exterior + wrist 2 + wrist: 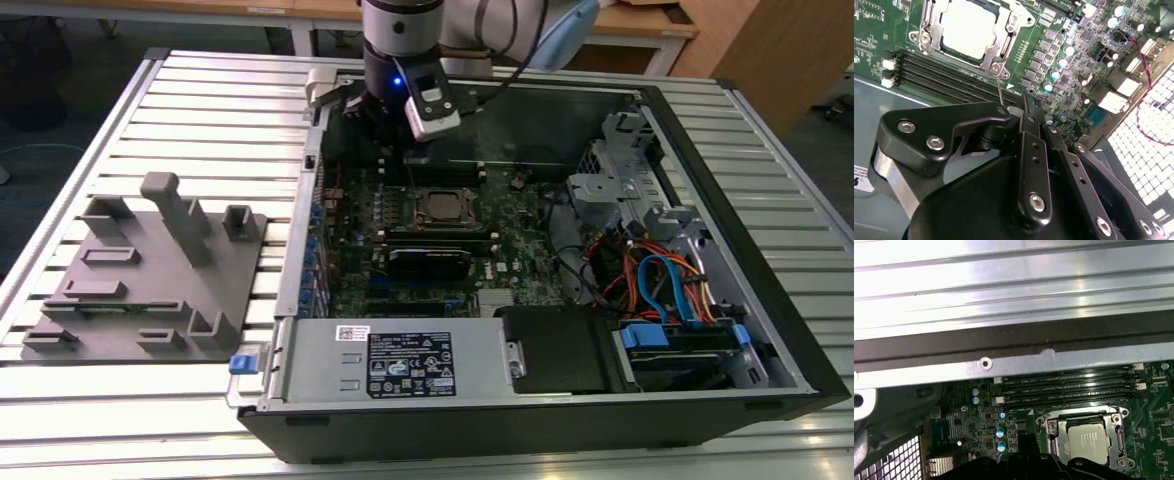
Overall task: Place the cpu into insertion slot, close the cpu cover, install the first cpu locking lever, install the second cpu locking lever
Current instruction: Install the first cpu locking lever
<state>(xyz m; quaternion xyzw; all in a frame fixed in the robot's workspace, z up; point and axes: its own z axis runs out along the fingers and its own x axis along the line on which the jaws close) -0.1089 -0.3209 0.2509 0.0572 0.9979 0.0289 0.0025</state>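
Fingers closed over the motherboard, cpu seated in its socket

On the exterior view's left a grey fixture tray (147, 270) lies on the slatted worktop (214, 100), just beside the open computer case (747, 230). Near the case's far wall, the gripper (387, 148) hangs over the green board. In the second wrist view its fingers (1026, 120) are drawn together at the tip. A thin locking lever (999, 92) rises from the socket corner, across the black memory slots (944, 80), to meet them. I cannot tell whether it is pinched between them. The cpu (438, 207) sits flat in the insertion slot (412, 207), towards the near side from the gripper, with the cpu cover (999, 47) folded down around its grey top. Further right are a drive cage (607, 190) and orange and blue cables (661, 280).
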